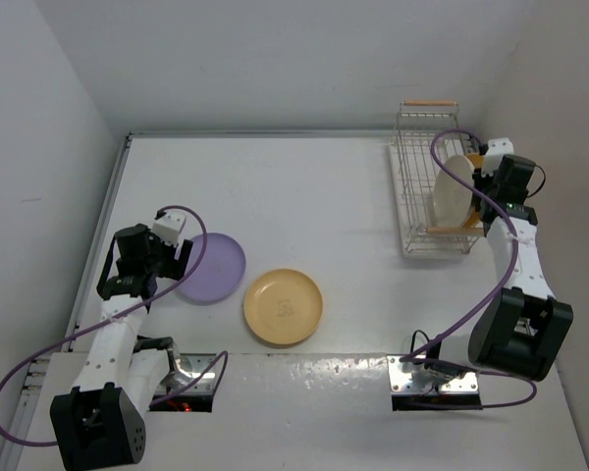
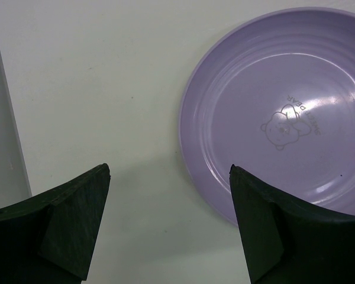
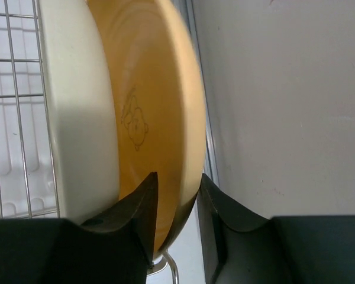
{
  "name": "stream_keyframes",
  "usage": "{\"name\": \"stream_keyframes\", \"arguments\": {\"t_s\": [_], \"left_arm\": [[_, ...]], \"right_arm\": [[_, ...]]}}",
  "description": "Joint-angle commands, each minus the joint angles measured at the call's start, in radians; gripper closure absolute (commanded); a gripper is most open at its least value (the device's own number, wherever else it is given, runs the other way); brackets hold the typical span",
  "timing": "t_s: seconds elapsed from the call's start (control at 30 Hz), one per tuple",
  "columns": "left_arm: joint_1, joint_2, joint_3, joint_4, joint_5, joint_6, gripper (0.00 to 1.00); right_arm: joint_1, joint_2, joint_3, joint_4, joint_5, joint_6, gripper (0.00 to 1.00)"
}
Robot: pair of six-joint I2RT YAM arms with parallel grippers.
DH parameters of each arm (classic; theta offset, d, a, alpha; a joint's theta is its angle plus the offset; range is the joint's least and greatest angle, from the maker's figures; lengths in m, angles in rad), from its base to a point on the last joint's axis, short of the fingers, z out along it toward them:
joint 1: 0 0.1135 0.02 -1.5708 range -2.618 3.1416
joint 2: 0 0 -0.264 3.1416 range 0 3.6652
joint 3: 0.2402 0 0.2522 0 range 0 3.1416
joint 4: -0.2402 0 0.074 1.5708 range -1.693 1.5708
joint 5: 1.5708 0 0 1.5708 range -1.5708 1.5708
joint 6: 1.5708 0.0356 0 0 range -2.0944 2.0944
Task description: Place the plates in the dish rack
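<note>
Seating a yellow-orange plate (image 3: 148, 89) upright in the dish rack (image 1: 412, 186) beside the cream plate (image 3: 77, 106), the right gripper (image 3: 177, 177) pinches its rim; releasing likely comes next. Meanwhile the left gripper (image 2: 168, 171) hangs wide open beside the lavender plate (image 2: 278, 112), which lies flat on the table (image 1: 304, 186).

Table (image 1: 304, 186) w/ purple plate (image 1: 216, 267), yellow plate (image 1: 283, 306), rack (image 1: 430, 102).

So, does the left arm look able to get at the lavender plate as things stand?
Probably yes. The left gripper hangs open at the rim of the lavender plate, one finger over its edge, with nothing lying between them. The yellow plate lies apart to the side.
</note>
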Motion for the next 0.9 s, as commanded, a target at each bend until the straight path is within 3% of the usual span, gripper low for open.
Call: {"name": "stream_keyframes", "arguments": {"t_s": [0.0,0.43,0.87], "left_arm": [[0.011,-0.01,-0.006,0.034,0.001,0.0,0.14],[0.011,-0.019,-0.006,0.034,0.01,0.0,0.14],[0.011,-0.019,-0.006,0.034,0.02,0.0,0.14]], "right_arm": [[0.006,-0.022,0.014,0.023,0.017,0.003,0.67],[0.006,-0.06,0.035,0.018,0.08,0.033,0.44],[0.004,-0.089,0.091,0.024,0.255,0.068,0.32]]}}
